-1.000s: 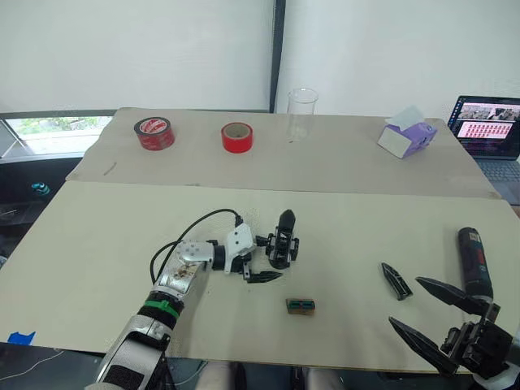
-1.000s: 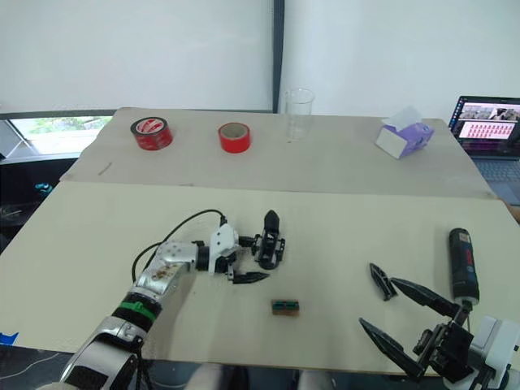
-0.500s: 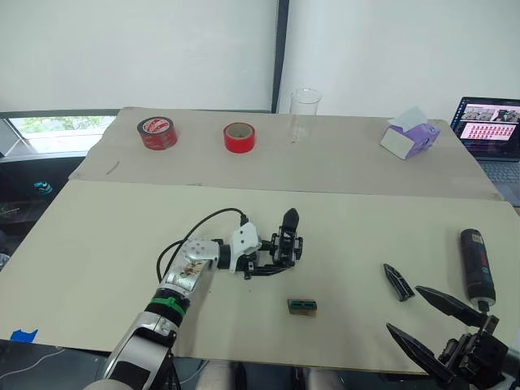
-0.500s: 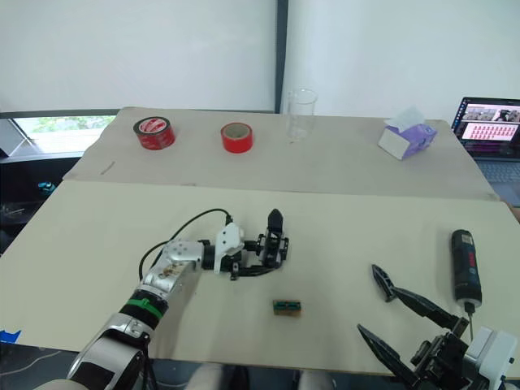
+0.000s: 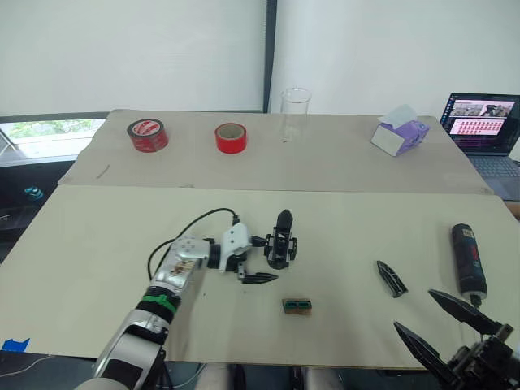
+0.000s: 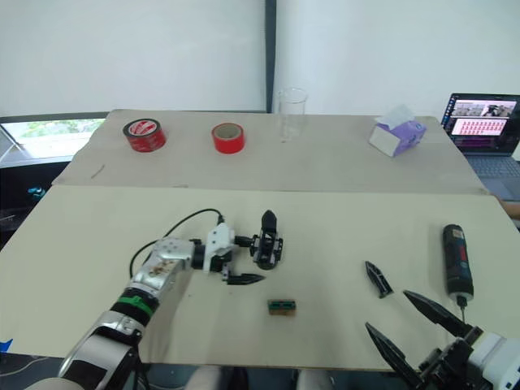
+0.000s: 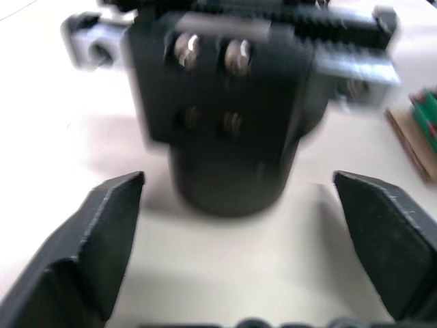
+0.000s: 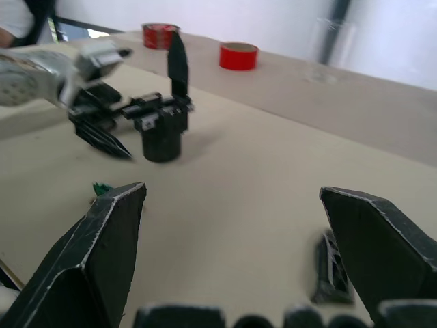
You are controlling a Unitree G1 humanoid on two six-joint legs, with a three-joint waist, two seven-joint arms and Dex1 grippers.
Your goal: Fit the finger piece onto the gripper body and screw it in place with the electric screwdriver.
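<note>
Left eye view is showing our left gripper (image 5: pixel 258 262) reaching across the table (image 5: pixel 97 244) toward the gripper body (image 5: pixel 281 245), which is standing near the middle of the table with its one black finger pointing up. Our fingers are spread wide here, one lying low on the table on the near side and the other up beside the body; in the left wrist view the two pads (image 7: pixel 102 225) are sitting apart on either side of the body's round base, and we cannot tell whether either is touching it. A small green-and-brown block (image 5: pixel 297 306) is lying just nearer than the body. Over on our right, the finger piece (image 5: pixel 392 277) is lying flat and loose on the table, well apart from the body, and the screwdriver (image 5: pixel 467 258) is lying further right again, near the table's edge, with its bit pointing toward us. Our right gripper (image 5: pixel 445 327) is hovering at the near right corner, fingers spread and holding nothing, close to the screwdriver's tip. At the far side we are seeing two red tape rolls (image 5: pixel 232 137), a clear cup (image 5: pixel 295 113), a purple-and-white box (image 5: pixel 397 136) and a laptop (image 5: pixel 483 126).
</note>
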